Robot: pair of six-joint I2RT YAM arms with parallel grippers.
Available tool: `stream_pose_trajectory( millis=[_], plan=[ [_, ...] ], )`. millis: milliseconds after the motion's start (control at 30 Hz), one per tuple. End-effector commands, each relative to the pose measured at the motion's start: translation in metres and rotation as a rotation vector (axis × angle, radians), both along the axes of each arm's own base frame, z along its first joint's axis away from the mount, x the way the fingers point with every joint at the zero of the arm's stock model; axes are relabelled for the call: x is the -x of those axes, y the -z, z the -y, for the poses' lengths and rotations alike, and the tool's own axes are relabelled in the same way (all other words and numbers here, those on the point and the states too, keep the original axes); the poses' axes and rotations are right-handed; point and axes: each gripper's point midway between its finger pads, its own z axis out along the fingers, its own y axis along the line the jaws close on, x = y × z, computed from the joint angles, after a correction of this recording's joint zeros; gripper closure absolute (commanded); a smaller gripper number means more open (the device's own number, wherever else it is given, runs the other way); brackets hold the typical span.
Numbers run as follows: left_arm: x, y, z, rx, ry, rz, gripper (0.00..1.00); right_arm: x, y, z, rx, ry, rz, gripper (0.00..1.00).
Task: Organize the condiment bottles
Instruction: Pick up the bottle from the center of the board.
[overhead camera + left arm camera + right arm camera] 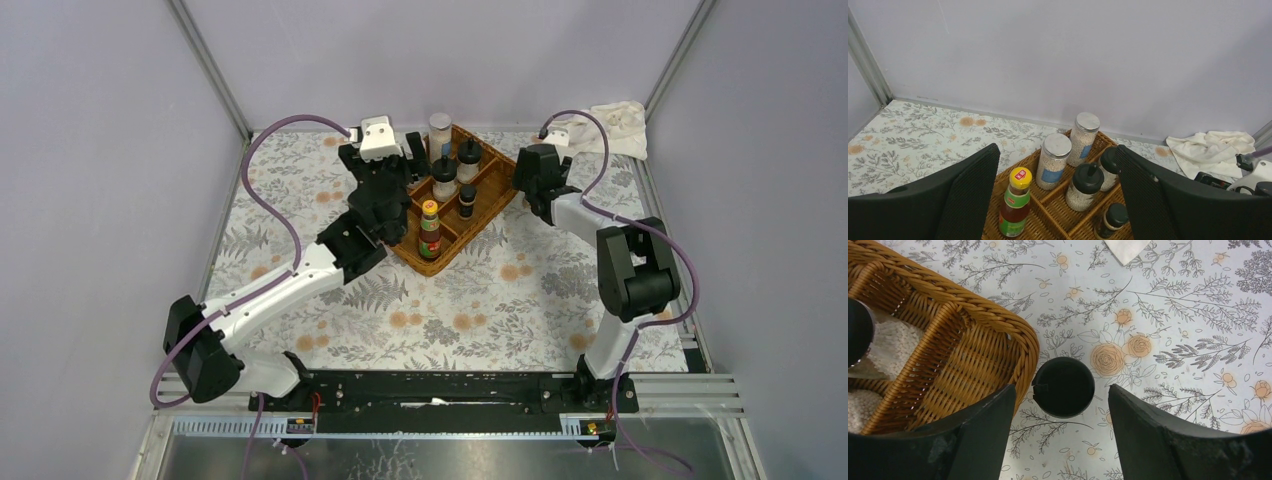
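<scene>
The brown wicker tray (478, 215) holds a yellow-capped sauce bottle (430, 228), a white blue-labelled shaker (440, 128) and black-lidded jars (444, 178). The left wrist view shows the sauce bottle (1015, 205), two shakers (1053, 160), two black-lidded jars (1085, 187) and a small dark spice jar (1113, 220) upright in the tray's compartments. My left gripper (1057, 148) is open and empty above the tray's left side (395, 205). My right gripper (1061, 390) is open above a black-lidded jar (1063, 386), which stands on the table beside the tray's rim (998, 325). In the top view the right gripper (532, 185) hides that jar.
A crumpled white cloth (620, 125) lies at the back right corner, also in the left wrist view (1213, 147). Grey walls and metal frame posts close in the flowered table. The tray's end compartment (968, 370) next to the right gripper holds nothing.
</scene>
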Motion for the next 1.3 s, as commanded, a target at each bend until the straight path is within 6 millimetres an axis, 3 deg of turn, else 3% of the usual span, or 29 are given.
stream_pose_trajectory(
  millis=[0, 333, 600, 967, 1267],
  plan=[
    [0.005, -0.013, -0.010, 0.064, -0.031, 0.048, 0.10, -0.013, -0.012, -0.001, -0.006, -0.004, 0.032, 0.27],
    [0.003, -0.009, -0.009, 0.057, -0.033, 0.046, 0.10, -0.017, -0.009, 0.003, -0.002, 0.004, 0.031, 0.41],
    [0.003, -0.006, -0.008, 0.054, -0.033, 0.043, 0.10, -0.019, -0.005, 0.008, -0.004, 0.013, 0.024, 0.60],
    [0.001, -0.004, -0.007, 0.049, -0.035, 0.038, 0.10, -0.019, -0.012, 0.010, -0.004, 0.011, 0.030, 1.00],
    [0.001, -0.003, -0.007, 0.043, -0.043, 0.035, 0.10, -0.020, -0.034, 0.010, -0.001, 0.002, 0.072, 1.00]
  ],
)
